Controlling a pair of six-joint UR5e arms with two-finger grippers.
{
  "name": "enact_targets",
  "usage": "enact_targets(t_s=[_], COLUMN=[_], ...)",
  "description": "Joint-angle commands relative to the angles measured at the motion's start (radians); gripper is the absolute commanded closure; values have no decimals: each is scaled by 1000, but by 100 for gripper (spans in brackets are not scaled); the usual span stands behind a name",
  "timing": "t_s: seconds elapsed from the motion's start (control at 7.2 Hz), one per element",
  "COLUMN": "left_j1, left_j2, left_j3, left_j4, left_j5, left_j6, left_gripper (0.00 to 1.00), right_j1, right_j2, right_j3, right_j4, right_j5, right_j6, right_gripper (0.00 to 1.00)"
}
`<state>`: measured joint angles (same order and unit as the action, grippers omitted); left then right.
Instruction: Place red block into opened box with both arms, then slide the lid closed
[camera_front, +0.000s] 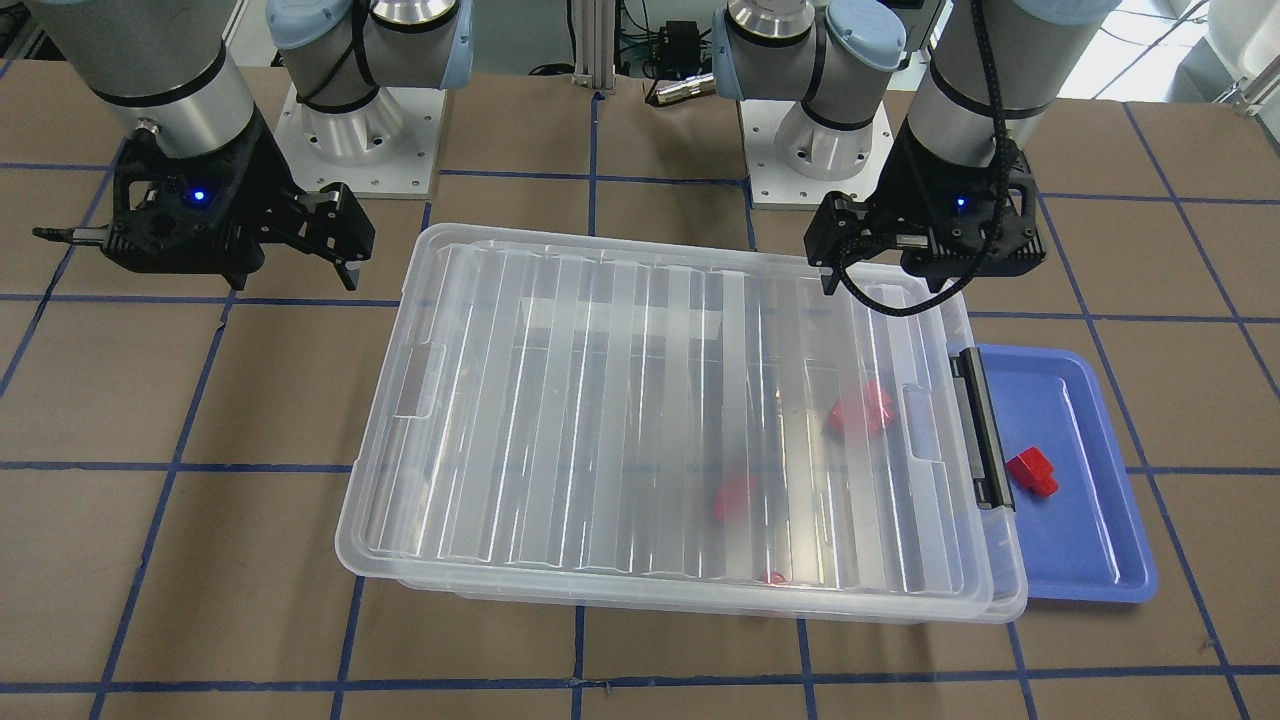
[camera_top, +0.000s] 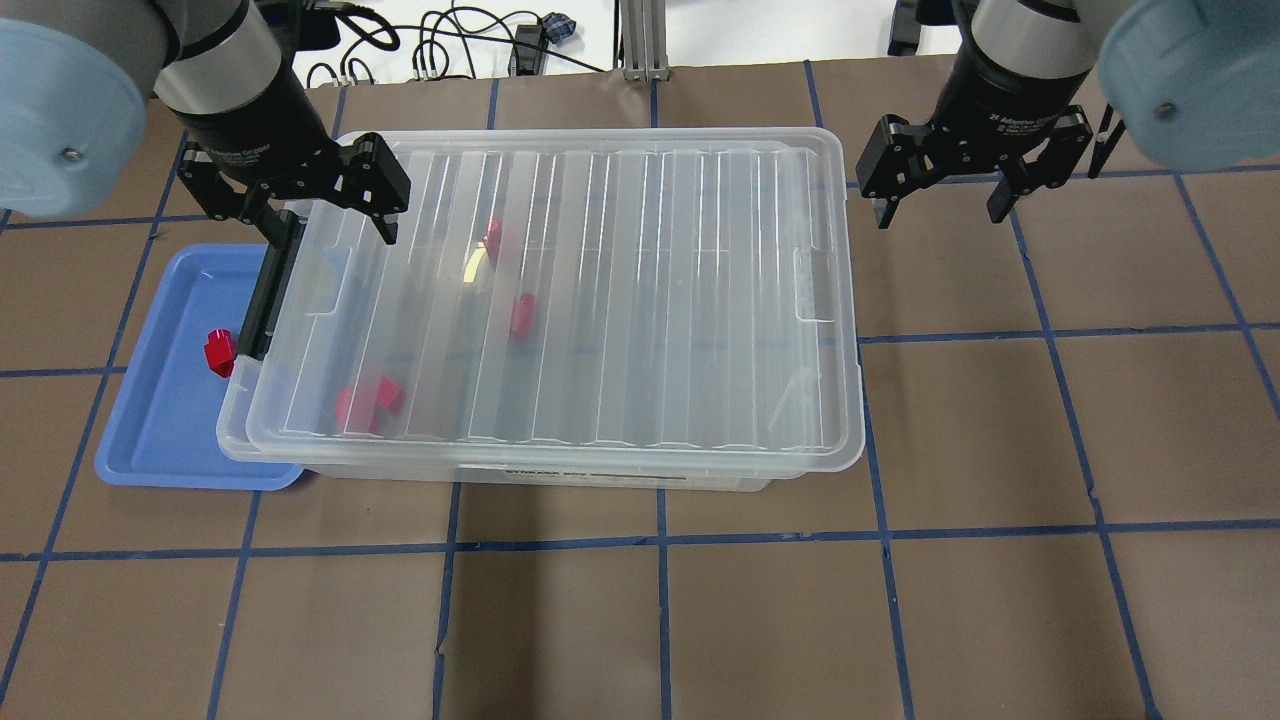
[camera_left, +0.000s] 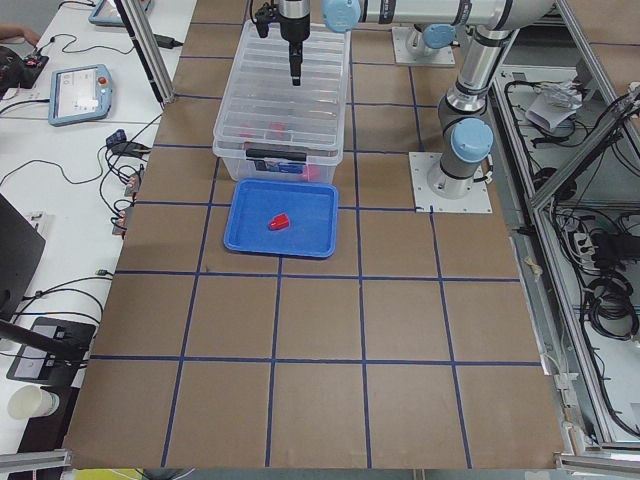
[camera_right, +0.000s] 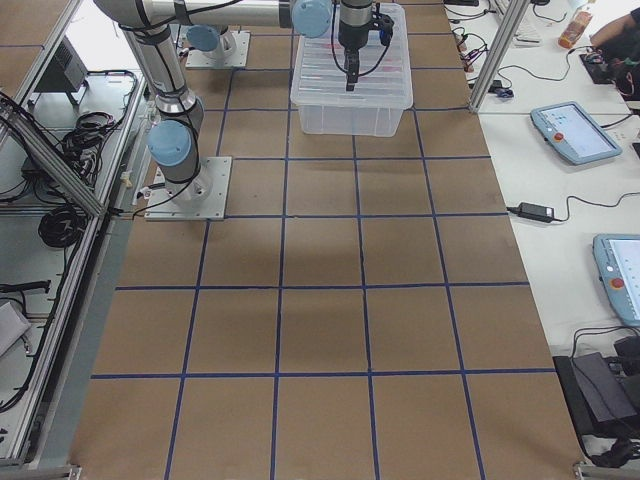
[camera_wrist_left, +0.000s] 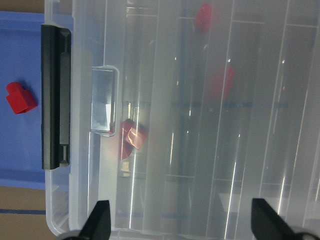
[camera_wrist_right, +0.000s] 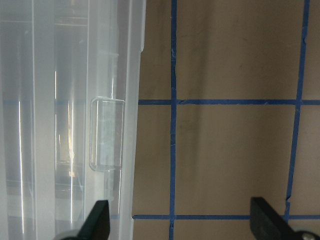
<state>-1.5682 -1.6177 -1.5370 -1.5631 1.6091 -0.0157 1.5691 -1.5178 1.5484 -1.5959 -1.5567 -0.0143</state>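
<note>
The clear box (camera_top: 232, 440) lies mid-table with the ribbed lid (camera_top: 640, 290) over almost all of it; a narrow strip of rim shows at the black latch (camera_top: 265, 290) end. Three red blocks show blurred through the lid (camera_front: 600, 400), the largest (camera_top: 368, 403) near the latch. Another red block (camera_top: 219, 352) lies on the blue tray (camera_top: 160, 420). My left gripper (camera_top: 330, 235) hangs open above the latch end, nothing between its fingers (camera_wrist_left: 100, 222). My right gripper (camera_top: 940, 213) is open over bare table just past the box's other end, beside the lid's handle recess (camera_wrist_right: 106, 134).
The blue tray (camera_front: 1090, 500) lies beside the latch end of the box. Both arm bases (camera_front: 350, 140) stand on plates behind the box. Brown table with blue grid tape stretches wide in front of the box.
</note>
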Motion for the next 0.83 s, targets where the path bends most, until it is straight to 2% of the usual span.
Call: enact_targets(t_s=[0.0,0.42,0.69], left_j1=[-1,-1,-3], left_j2=[-4,10,-2], left_j3=[0,0,0], left_j4=[0,0,0], left_j5=[-2,0,-2], left_j6=[-1,-3,-4], left_gripper=[0,0,0], right_j1=[3,45,46], right_j2=[27,126,143], right_j3=[7,88,163], right_j4=[-21,-220,-349], right_j5=[12,-5,-5], right_j6=[2,1,-2], right_gripper=[0,0,0])
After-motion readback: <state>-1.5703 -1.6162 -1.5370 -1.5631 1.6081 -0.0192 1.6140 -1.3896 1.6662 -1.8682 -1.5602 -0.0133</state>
